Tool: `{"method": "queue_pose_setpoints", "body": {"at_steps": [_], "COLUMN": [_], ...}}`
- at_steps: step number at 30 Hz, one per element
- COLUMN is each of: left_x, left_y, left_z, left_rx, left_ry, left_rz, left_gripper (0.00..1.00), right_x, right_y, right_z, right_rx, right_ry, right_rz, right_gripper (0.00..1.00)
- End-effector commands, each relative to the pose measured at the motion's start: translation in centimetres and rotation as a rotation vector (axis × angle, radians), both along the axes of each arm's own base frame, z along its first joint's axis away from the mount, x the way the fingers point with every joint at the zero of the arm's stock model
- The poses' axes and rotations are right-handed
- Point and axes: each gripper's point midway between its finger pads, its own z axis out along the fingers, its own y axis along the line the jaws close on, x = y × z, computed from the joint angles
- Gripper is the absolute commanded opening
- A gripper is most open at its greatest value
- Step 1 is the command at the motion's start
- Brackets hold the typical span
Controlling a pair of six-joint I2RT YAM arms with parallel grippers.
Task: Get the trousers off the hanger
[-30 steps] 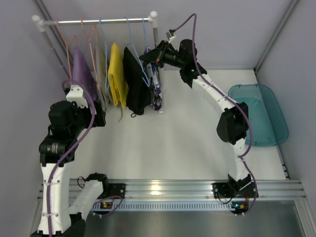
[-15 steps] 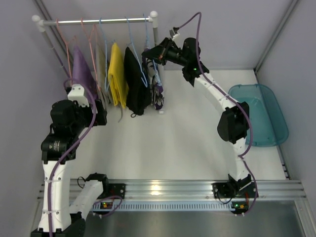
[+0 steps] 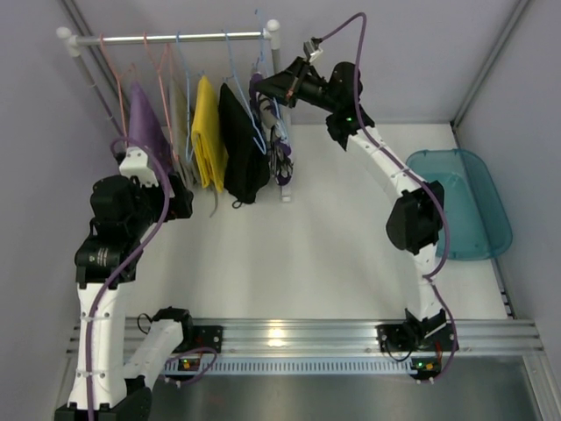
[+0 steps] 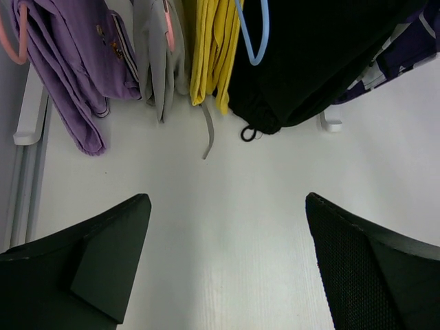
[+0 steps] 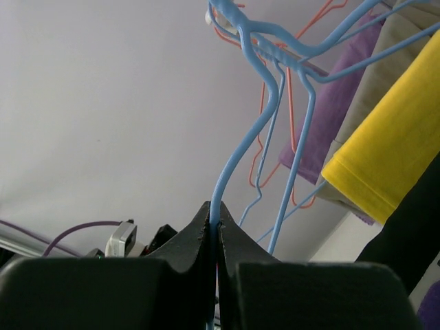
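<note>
The right end effector (image 5: 215, 221) is shut tight on the thin wire of a blue hanger (image 5: 220, 192), with the 2 fingers pinching it from either side and no gap showing between them. In the top view this arm reaches across to the right end of the rail (image 3: 175, 38), which stands at the far edge of the tabletop (image 3: 307, 263), toward the far-left corner. Whether the gripped hanger's hook rests on the rail cannot be told.

The camouflage trousers (image 4: 405, 51), in purple, white and dark patches, hang at the right end of the row, just below the right end effector. The black trousers (image 4: 323, 62) hang touching them on the left, on another blue hanger, with a drawstring loop dangling from the lower edge. Further left along the row come a yellow garment (image 3: 208, 132), a grey garment (image 4: 161, 62) and a lilac garment (image 3: 145, 118), the last 2 on pink hangers.

The left end effector (image 4: 228, 199) is wide open and holds nothing. It is over the tabletop near the left edge and faces the row of clothes.

A teal tub (image 3: 460, 206) sits by the right edge, well apart from the rail.
</note>
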Motion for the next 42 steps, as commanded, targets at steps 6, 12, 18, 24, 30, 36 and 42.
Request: {"method": "queue_pose_setpoints", "body": {"at_steps": [6,12,18,24,30,36,42], "left_x": [1.1,0.8,0.7,-0.3,-2.1,-0.9,0.7], "left_y": [-1.3,-2.3,-4.5,-9.0,-11.9,-13.3,-17.5], "left_z": [3.5,4.4,7.0,11.2,14.9,16.3,17.4], "left_rx": [-0.096,-0.148,-0.228,-0.412,-0.555,-0.701,-0.746], "left_ry": [-0.103,-0.153,-0.189,-0.220,-0.292,-0.256,-0.242], "left_rz": [-0.025,-0.068,-0.169,-0.403,-0.606,-0.670,-0.738], "left_gripper": [0.99,0.99,0.99,0.98,0.97,0.94,0.92], "right_x": [-11.4,-14.7,-17.3,-20.0,-23.2,-24.8,-25.3], "right_y": [-6.2,-7.5,-9.1,-11.0,-13.3,-14.9,-15.7], "right_z": [13.6,14.3,14.3,13.7,12.9,11.0,9.8], "right_rx": [0.173,0.156,0.113,0.018,-0.022,-0.029,-0.037], "right_ry": [-0.430,-0.480,-0.492,-0.541,-0.558,-0.500,-0.471], "right_rz": [0.012,0.042,0.025,-0.043,-0.107,-0.170,-0.208], "right_gripper": [0.00,0.00,0.00,0.00,0.00,0.00,0.00]}}
